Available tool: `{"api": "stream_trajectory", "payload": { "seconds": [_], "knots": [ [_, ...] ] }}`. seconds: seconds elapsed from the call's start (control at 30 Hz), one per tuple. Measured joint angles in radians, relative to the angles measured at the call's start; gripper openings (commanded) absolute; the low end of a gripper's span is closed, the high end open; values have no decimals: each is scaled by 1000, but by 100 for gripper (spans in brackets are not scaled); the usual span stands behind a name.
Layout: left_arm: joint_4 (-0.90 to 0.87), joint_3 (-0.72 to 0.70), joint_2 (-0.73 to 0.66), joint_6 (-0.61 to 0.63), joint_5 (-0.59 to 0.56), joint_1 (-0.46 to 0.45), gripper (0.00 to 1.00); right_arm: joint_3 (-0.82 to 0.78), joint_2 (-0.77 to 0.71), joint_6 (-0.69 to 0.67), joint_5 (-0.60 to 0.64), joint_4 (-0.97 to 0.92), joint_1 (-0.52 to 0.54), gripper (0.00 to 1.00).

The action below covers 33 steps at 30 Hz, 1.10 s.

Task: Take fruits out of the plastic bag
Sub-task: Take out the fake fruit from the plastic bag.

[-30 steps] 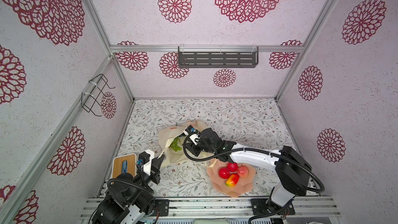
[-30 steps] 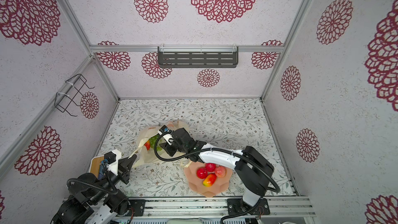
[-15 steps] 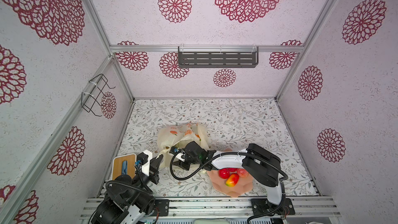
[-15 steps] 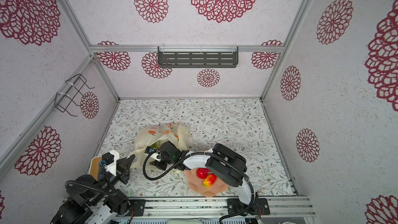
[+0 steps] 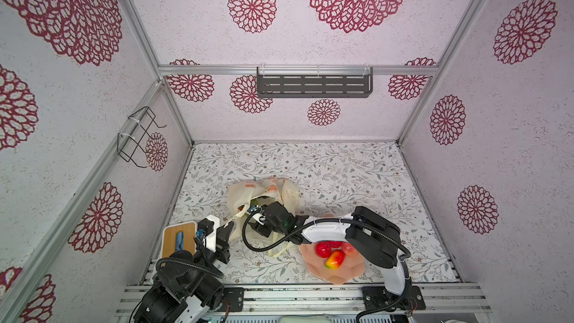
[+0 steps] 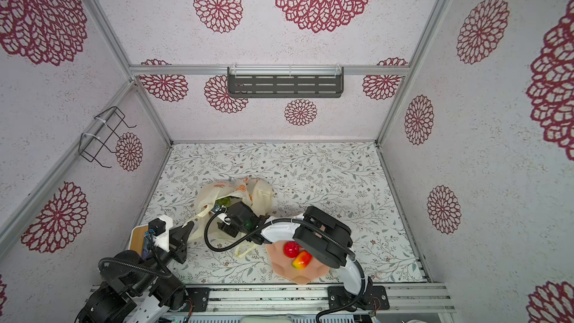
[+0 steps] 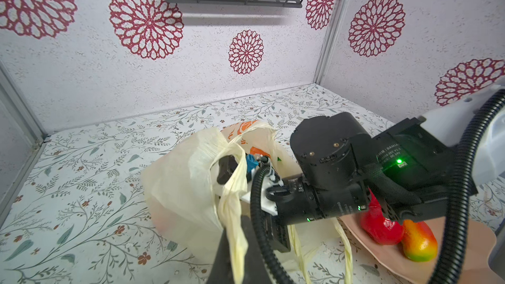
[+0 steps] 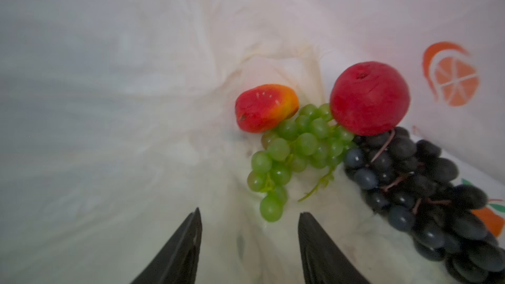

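Note:
The cream plastic bag [image 5: 248, 194] [image 6: 211, 194] lies left of centre on the table. My left gripper [image 7: 235, 252] [image 5: 228, 228] is shut on one of the bag's loop handles [image 7: 232, 214] and holds the mouth up. My right gripper [image 8: 250, 214] is open inside the bag; from above only its wrist [image 5: 273, 219] shows. Just ahead of its fingertips lie fruits: a green grape bunch [image 8: 295, 148], a dark grape bunch [image 8: 426, 187], a red apple [image 8: 369, 98] and a red-yellow mango [image 8: 265, 107]. Nothing is between the fingers.
A pink wavy bowl [image 5: 335, 274] at the front right holds two apples [image 5: 323, 249], a mango [image 5: 334, 259] and a peach [image 5: 349, 248], partly under my right arm. The bag's other handle [image 5: 279, 250] trails on the table. A wooden board [image 5: 178, 239] sits front left.
My right arm has folded back toward the front and its wrist has gone into the bag's mouth, with the jaws spread wider. The left gripper keeps its hold on the handle.

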Motion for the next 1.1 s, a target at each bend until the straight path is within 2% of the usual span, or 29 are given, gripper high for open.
{"api": "stream_trajectory", "payload": {
  "seconds": [0.2, 0.33, 0.53, 0.87, 1.1],
  "knots": [
    [1, -3, -1, 1, -6, 0, 0, 77, 71, 138, 124, 39, -16, 65],
    [1, -5, -1, 4, -6, 0, 0, 78, 99, 222, 187, 101, -23, 75],
    [2, -5, 2, 11, 14, -1, 0, 107, 167, 315, 261, 238, -28, 79],
    [2, -5, 20, 20, 44, -3, 0, 190, 280, 359, 351, 433, -41, 87],
    [2, -5, 19, 23, 51, -3, 0, 222, 357, 358, 338, 541, -74, 88]
  ]
}}
